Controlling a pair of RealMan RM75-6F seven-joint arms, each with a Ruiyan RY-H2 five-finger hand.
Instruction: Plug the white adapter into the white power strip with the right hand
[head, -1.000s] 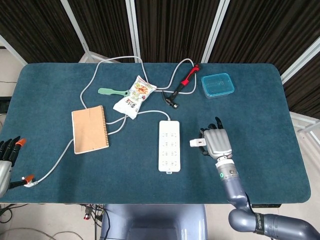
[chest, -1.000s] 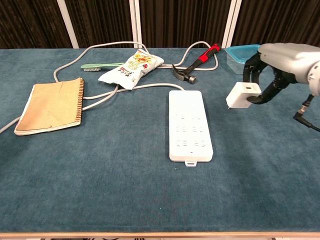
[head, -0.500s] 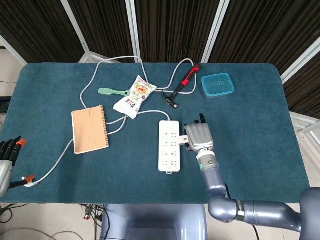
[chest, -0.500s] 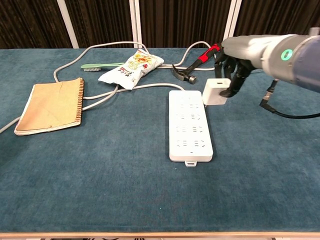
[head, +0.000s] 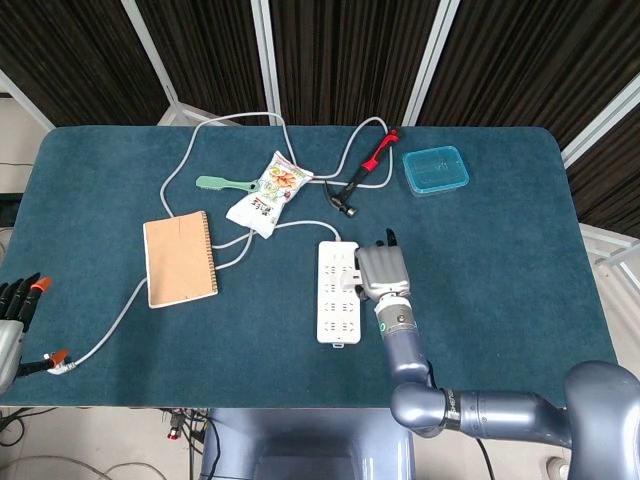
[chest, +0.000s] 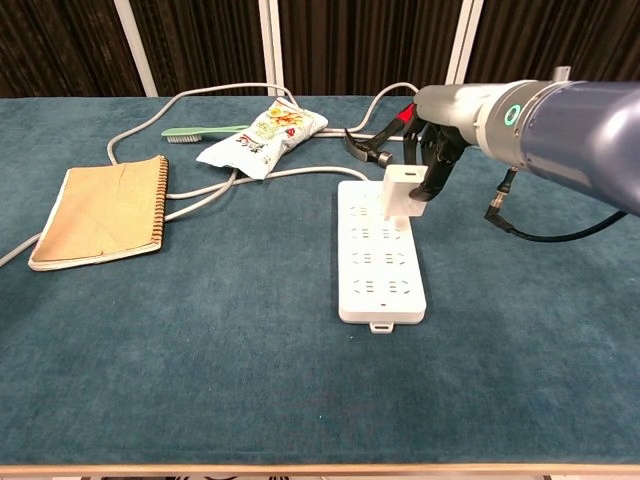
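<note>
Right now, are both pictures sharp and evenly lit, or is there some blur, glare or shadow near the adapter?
Head view: sharp, even light, no glare on the white power strip; the right hand hides most of the white adapter. Chest view: the adapter is crisp, the forearm close to the lens looks large and slightly soft, and shadows on the table are faint.

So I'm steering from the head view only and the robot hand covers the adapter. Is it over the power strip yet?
Observer: Yes. In the chest view the white adapter is over the far right part of the white power strip.
Operator: Is it held firmly?
Observer: The right robot hand grips its right side.
Operator: Is it upright?
Observer: Upright, its long side vertical. I can't tell whether the prongs are in.
</note>
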